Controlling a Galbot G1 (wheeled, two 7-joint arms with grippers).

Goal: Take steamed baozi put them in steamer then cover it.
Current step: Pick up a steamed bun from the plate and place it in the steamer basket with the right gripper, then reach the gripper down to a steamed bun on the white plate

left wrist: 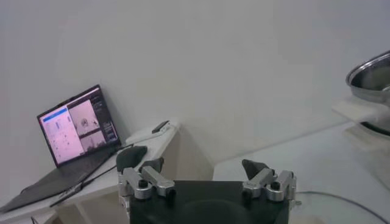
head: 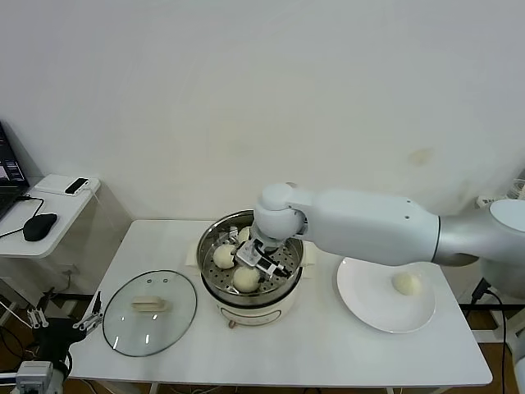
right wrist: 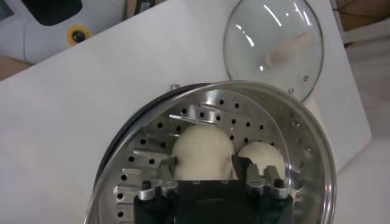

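Note:
The steamer [head: 289, 275] stands mid-table, a steel basket on a cream pot base. Three steamed baozi show inside it [head: 224, 256] [head: 246, 280] [head: 244, 235]. My right gripper [head: 257, 259] reaches down into the basket. In the right wrist view its fingers [right wrist: 172, 163] stand open on either side of one baozi [right wrist: 203, 146] that rests on the perforated floor; a second baozi [right wrist: 261, 157] lies beside it. Another baozi [head: 405, 283] sits on the white plate [head: 369, 308]. The cover [head: 149, 312], a glass lid, lies flat on the table to the steamer's left. My left gripper [left wrist: 198, 167] hangs open and empty off the table's left front corner.
A side table [head: 49, 215] with a laptop [left wrist: 76, 131] and a mouse [head: 39, 226] stands to the left. The white wall runs close behind the table. My right arm [head: 369, 226] spans the space above the plate.

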